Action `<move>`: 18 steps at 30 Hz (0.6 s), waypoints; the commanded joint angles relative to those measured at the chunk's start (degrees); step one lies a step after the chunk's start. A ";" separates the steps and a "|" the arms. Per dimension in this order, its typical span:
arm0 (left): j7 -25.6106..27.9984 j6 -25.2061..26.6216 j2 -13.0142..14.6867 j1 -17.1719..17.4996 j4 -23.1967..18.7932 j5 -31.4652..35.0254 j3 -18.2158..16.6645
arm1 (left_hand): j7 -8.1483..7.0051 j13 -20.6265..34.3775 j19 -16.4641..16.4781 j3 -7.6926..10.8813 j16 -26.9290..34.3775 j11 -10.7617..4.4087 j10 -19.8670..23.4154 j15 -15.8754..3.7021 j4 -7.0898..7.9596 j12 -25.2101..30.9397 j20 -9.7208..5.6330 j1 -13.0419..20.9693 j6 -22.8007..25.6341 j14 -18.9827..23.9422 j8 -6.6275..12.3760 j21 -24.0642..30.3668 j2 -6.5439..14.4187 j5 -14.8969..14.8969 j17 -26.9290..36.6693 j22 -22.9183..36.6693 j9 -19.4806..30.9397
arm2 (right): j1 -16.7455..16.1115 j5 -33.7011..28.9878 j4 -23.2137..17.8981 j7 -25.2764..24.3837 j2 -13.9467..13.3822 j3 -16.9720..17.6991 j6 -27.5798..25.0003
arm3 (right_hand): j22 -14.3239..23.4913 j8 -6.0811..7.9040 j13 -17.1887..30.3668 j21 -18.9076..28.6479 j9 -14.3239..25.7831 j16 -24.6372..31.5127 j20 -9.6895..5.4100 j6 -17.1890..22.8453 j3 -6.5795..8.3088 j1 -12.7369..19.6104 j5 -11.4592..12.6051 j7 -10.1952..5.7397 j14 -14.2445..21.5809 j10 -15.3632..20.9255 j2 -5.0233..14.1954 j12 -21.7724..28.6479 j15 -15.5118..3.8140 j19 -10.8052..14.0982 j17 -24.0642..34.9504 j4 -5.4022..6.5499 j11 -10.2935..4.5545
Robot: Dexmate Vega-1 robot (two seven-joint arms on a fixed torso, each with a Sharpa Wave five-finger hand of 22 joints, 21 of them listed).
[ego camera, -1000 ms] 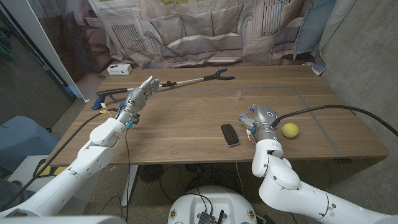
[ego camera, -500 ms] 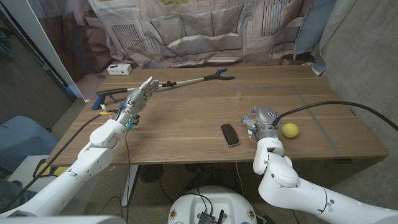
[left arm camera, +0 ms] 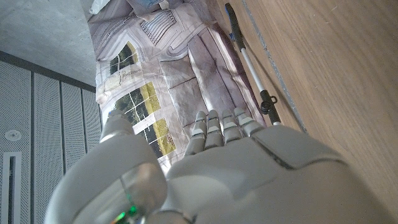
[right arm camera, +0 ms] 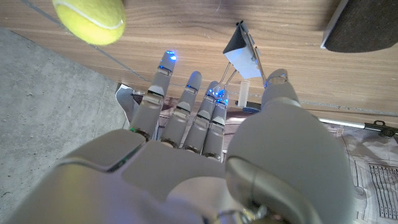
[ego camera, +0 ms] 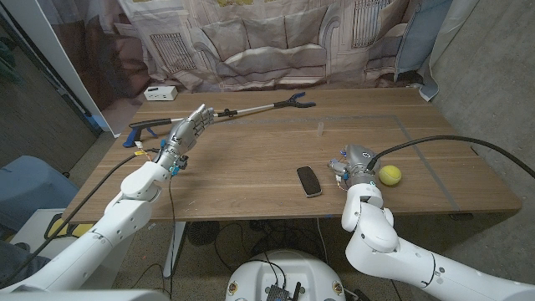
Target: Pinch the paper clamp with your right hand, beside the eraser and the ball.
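My right hand (ego camera: 356, 161) is over the table's near right part, between the dark oval eraser (ego camera: 308, 181) and the yellow-green ball (ego camera: 389, 175). In the right wrist view the hand (right arm camera: 205, 162) has its fingers stretched out and apart. The pale paper clamp (right arm camera: 241, 53), with wire handles, is just beyond the fingertips, in line with the gap between thumb and fingers. My right hand grips it. The ball (right arm camera: 90, 22) and the eraser (right arm camera: 367, 31) lie to either side of the clamp. My left hand (ego camera: 188, 130) is held up at the far left, fingers straight and empty.
A long reacher-grabber tool (ego camera: 238, 111) lies across the far side of the table, just past my left hand, and shows in the left wrist view (left arm camera: 249, 62). A small white box (ego camera: 159, 93) sits at the far left corner. A printed cloth (ego camera: 276, 42) hangs behind the table.
My right hand has shifted a little to the right, away from the eraser and closer to the ball. The left arm has stayed still.
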 commanded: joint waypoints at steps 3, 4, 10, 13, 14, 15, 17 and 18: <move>0.58 0.23 0.43 1.08 -1.17 0.21 -0.26 | 0.16 0.28 -0.06 0.41 -0.06 -0.27 0.08 0.22 -0.22 -0.15 0.27 0.08 0.37 -0.06 -0.19 0.08 -0.34 0.02 0.17 0.28 0.20 | -0.48 -5.39 2.41 5.70 1.08 0.09 -0.11 | 0.29 0.17 -0.11 -0.05 -0.05 -0.08 0.52 -0.99 -0.26 -0.56 0.36 0.25 -0.59 -0.43 -0.10 -0.51 0.21 -0.39 0.02 -0.04 -0.09; 0.65 0.22 0.42 1.13 -1.24 0.26 -0.26 | 0.15 0.28 -0.06 0.41 -0.06 -0.25 0.07 0.20 -0.23 -0.16 0.28 0.08 0.37 -0.08 -0.19 0.08 -0.35 0.02 0.17 0.28 0.20 | -0.66 -5.61 2.58 5.76 1.28 0.17 -0.11 | 0.29 0.14 -0.12 -0.04 -0.05 -0.11 0.56 -1.13 -0.30 -0.64 0.36 0.29 -0.67 -0.47 -0.12 -0.56 0.27 -0.40 0.01 -0.02 -0.10; 0.70 0.09 0.37 1.35 -1.40 0.27 -0.27 | 0.16 0.28 -0.07 0.45 -0.06 -0.28 0.01 0.21 -0.24 -0.18 0.25 0.07 0.37 -0.07 -0.19 0.08 -0.36 0.02 0.17 0.28 0.20 | -0.97 -8.03 3.52 8.28 1.83 0.08 -0.11 | 0.30 -0.04 -0.21 -0.04 -0.06 -0.27 0.79 -2.22 -0.44 -0.99 0.46 0.28 -1.31 -1.35 -0.06 -1.20 0.59 -0.68 -0.06 0.05 -0.01; 0.64 0.02 0.25 1.44 -1.34 0.15 -0.25 | 0.12 0.28 -0.07 0.48 -0.06 -0.26 0.05 0.23 -0.24 -0.16 0.25 0.05 0.39 -0.08 -0.18 0.08 -0.36 0.02 0.17 0.28 0.20 | -1.06 -10.03 4.09 10.25 2.19 0.05 -0.11 | 0.30 -0.21 -0.25 -0.05 -0.07 -0.48 0.96 -3.11 -0.54 -1.10 0.51 0.19 -1.93 -2.03 -0.15 -1.65 0.75 -0.89 -0.13 -0.02 0.02; 0.69 0.00 0.24 1.47 -1.36 0.20 -0.23 | 0.16 0.28 -0.07 0.49 -0.06 -0.20 0.04 0.23 -0.24 -0.17 0.24 0.05 0.41 -0.08 -0.18 0.08 -0.37 0.02 0.17 0.28 0.20 | -1.20 -10.67 4.29 10.76 2.45 0.19 -0.11 | 0.30 -0.22 -0.26 -0.05 -0.08 -0.53 1.03 -3.30 -0.58 -1.16 0.52 0.24 -2.08 -2.32 -0.18 -1.81 0.88 -0.94 -0.15 -0.01 0.08; 0.67 -0.03 0.21 1.49 -1.34 0.21 -0.21 | 0.17 0.28 -0.07 0.50 -0.06 -0.18 0.04 0.18 -0.24 -0.17 0.25 0.05 0.39 -0.07 -0.18 0.08 -0.37 0.02 0.17 0.28 0.20 | -1.28 -11.51 4.49 11.67 2.66 0.28 -0.11 | 0.30 -0.23 -0.27 -0.06 -0.08 -0.55 1.06 -3.49 -0.63 -1.27 0.52 0.25 -2.18 -2.54 -0.20 -1.95 0.91 -1.04 -0.16 0.01 0.22; 0.60 -0.07 0.19 1.51 -1.31 0.23 -0.15 | 0.16 0.28 -0.07 0.51 -0.07 -0.20 0.04 0.19 -0.24 -0.17 0.24 0.04 0.38 -0.09 -0.19 0.08 -0.37 0.02 0.17 0.28 0.20 | -1.23 -12.70 4.73 13.25 2.78 0.25 -0.11 | 0.31 -0.26 -0.30 -0.17 -0.09 -0.84 1.44 -4.10 -0.90 -1.76 0.53 0.34 -2.97 -2.90 -0.43 -2.24 1.33 -1.53 -0.26 0.13 0.42; 0.62 -0.08 0.18 1.54 -1.31 0.25 -0.15 | 0.16 0.28 -0.06 0.52 -0.06 -0.19 0.01 0.23 -0.25 -0.18 0.22 0.04 0.36 -0.07 -0.19 0.09 -0.37 0.02 0.17 0.28 0.20 | -1.26 -12.75 4.76 13.44 2.83 0.29 -0.11 | 0.31 -0.30 -0.32 -0.13 -0.10 -0.99 1.61 -4.68 -1.04 -2.02 0.58 0.38 -3.45 -3.41 -0.54 -2.55 1.62 -1.62 -0.32 0.17 0.41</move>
